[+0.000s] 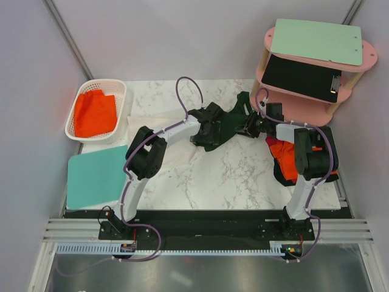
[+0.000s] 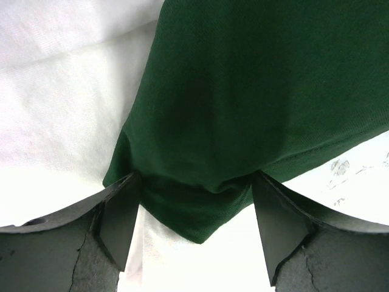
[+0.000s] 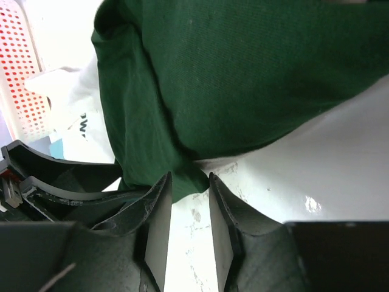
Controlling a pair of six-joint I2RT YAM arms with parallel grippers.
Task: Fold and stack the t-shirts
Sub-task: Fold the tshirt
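Observation:
The dark green t-shirt (image 1: 233,117) lies bunched mid-table, partly over the cream-white t-shirt (image 1: 176,153). My left gripper (image 1: 220,131) is at the green shirt's left end. In the left wrist view it (image 2: 196,177) stands open, wide, with a folded corner of green t-shirt (image 2: 243,91) sagging between the fingers (image 2: 118,219) over the white t-shirt (image 2: 61,109). My right gripper (image 1: 247,129) is at the shirt's right end. In the right wrist view its narrow jaws (image 3: 189,176) are closing on a small corner of the green t-shirt (image 3: 243,73).
A white basket (image 1: 118,91) holding orange cloth stands at the back left, a teal mat (image 1: 96,176) in front of it. A pink two-tier shelf (image 1: 304,106) with boards stands at the back right. Red-orange cloth (image 1: 281,155) lies by the right arm.

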